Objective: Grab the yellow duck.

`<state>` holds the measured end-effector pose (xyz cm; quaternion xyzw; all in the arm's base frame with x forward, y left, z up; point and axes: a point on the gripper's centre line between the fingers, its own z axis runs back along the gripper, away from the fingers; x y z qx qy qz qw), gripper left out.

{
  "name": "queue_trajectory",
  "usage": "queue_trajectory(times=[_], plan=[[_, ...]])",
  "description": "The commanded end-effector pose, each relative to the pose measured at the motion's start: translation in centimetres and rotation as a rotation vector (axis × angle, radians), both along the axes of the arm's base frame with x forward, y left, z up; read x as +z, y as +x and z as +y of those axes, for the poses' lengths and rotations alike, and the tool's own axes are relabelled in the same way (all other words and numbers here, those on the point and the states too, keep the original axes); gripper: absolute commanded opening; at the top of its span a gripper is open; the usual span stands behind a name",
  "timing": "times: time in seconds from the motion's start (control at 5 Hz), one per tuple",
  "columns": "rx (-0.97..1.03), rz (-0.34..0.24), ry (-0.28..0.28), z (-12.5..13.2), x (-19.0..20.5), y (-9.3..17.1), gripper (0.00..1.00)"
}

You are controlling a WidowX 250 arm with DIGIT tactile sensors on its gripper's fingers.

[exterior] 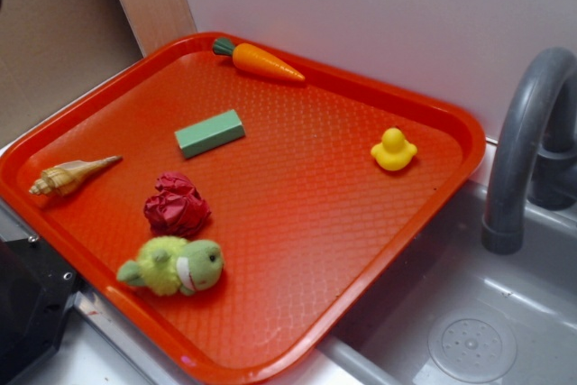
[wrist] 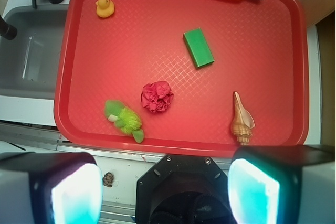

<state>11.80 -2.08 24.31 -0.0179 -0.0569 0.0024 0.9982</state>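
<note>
Yellow duck (exterior: 394, 150): one; red tray (exterior: 270, 362): one; tool (wrist: 165, 184) agape.

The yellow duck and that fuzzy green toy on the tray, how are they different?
The yellow duck is smooth, glossy and bright yellow; the green plush toy is fuzzy and yellow-green. The duck is smaller than the plush toy. The duck sits upright near the faucet side of the red tray; the plush toy lies at the opposite side. Both are toy animals, untouched.

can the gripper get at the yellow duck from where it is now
Probably yes. The yellow duck stands alone in the red tray's corner near the faucet, nothing touching it; the open gripper is well back.
</note>
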Motion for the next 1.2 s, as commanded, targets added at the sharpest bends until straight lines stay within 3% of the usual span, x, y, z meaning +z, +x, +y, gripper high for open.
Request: queue_trajectory(times=[0.0,0.6,1.0], plan=[[0.0,0.0,0.0,0.0,0.0,0.0,1.0],[0.167,0.008,-0.095,-6.6,-0.3,4.4,1.0],[0.433,-0.079,-0.119,-8.4,-0.3,9.5,1.0]])
